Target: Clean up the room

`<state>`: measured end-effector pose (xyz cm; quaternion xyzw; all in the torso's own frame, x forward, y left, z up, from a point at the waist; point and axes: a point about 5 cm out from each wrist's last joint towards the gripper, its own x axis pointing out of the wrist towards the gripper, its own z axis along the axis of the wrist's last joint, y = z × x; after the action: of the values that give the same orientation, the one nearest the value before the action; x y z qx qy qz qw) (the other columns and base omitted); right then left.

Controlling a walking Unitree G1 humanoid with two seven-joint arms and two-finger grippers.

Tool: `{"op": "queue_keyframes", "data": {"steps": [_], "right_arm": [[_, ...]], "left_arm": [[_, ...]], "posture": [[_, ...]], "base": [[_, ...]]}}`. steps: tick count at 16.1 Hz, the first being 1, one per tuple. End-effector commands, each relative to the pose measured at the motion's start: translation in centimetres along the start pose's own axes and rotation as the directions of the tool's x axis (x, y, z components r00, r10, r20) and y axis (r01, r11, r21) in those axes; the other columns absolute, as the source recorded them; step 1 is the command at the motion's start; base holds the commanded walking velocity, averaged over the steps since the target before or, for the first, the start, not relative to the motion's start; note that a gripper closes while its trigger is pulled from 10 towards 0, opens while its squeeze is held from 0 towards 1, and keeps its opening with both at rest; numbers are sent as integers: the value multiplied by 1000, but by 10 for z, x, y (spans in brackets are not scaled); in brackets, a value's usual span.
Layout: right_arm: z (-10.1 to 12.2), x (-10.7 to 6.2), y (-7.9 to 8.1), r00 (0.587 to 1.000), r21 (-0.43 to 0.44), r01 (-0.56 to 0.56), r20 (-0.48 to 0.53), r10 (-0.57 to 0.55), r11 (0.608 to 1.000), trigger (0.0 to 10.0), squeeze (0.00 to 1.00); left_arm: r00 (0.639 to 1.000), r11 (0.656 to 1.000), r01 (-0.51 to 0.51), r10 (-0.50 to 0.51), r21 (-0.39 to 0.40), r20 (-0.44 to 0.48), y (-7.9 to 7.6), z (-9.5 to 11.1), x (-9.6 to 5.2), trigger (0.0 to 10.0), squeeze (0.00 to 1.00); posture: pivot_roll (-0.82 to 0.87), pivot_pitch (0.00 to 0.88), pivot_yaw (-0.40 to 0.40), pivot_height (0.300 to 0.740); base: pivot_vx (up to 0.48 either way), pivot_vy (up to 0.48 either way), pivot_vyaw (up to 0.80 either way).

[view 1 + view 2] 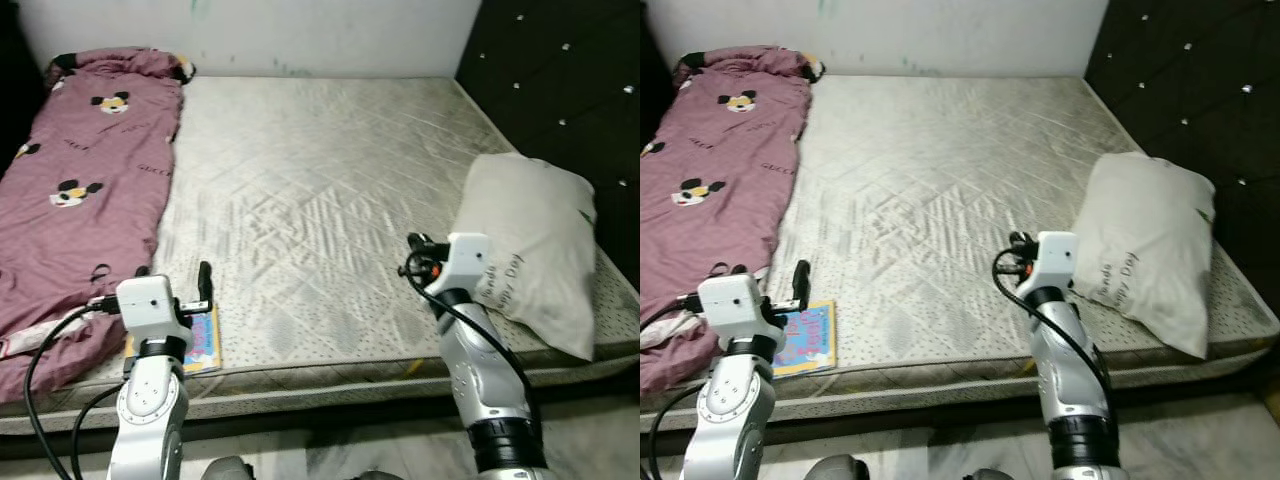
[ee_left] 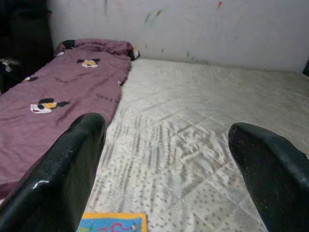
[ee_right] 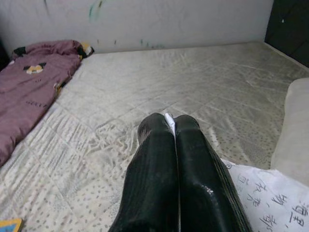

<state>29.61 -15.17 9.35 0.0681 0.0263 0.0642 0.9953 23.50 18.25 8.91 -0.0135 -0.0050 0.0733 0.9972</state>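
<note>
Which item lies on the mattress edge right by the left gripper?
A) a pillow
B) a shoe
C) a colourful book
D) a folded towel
C: the colourful book lies flat at the near mattress edge, just beside the open left gripper; the pillow sits over by the right gripper.

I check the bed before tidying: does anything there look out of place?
Yes. A colourful book lies at the mattress's near edge beside the left end effector, and the pillow sits tilted, near the right edge.
</note>
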Motion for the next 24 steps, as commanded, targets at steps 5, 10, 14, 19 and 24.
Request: {"op": "queue_keyframes", "data": {"steps": [5, 10, 14, 19, 24], "right_arm": [[4, 0, 5, 1000, 1, -13, 11, 13, 1000, 10000, 0], [6, 0, 5, 1000, -7, -24, -1, 24, 1000, 10000, 0], [6, 2, 9, 999, -12, -44, -9, 44, 999, 10000, 0], [7, 3, 13, 997, -46, -71, -7, 71, 996, 10000, 0], [7, 5, 13, 997, -43, -73, -12, 72, 996, 10000, 0]], "left_arm": [[1000, 1000, 21, -21, -11, 7, -1, 6, 5, 10000, 0], [999, 999, 33, -33, -37, -6, -4, 5, 7, 10000, 0], [1000, 999, 28, -29, -36, -1, -3, 7, 8, 10000, 0], [1000, 999, 26, -26, -42, -1, -2, 8, 10, 10000, 0], [1000, 998, 31, -32, -45, -1, -2, 8, 12, 10000, 0]], "posture": [[-33, 0, -31, 740], [-36, 0, -41, 740], [-24, 0, -50, 740], [-22, 0, -50, 740], [-23, 0, -47, 740]], "base": [[0, 480, -568], [0, 463, 0], [0, 0, 0], [0, 113, 320], [0, 473, 348]]}}
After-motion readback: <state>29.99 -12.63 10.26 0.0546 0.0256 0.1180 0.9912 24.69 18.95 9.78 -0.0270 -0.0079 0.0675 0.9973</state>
